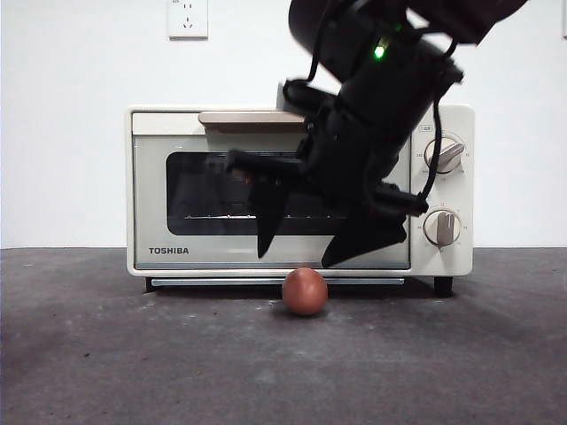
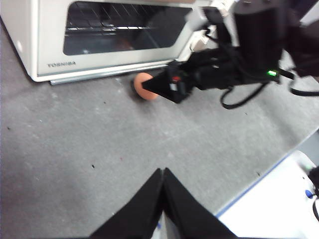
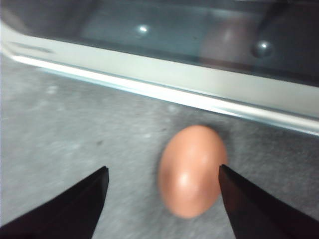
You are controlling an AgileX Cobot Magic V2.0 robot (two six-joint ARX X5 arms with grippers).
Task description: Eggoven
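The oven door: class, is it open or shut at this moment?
Shut. The oven door stands upright and flush in the toaster oven front, while the egg lies outside on the table between the open right gripper tips.

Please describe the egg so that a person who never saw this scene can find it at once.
Find the cream boxy TOSHIBA toaster oven with a dark glass door. On the grey table before that door lies the small reddish-brown egg, under the open right gripper. It is the only round, loose thing there.

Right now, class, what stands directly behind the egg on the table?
Behind the egg stands the TOSHIBA toaster oven, its glass door shut. The right gripper, open, covers part of the door; the oven's inside is too dark to make out.
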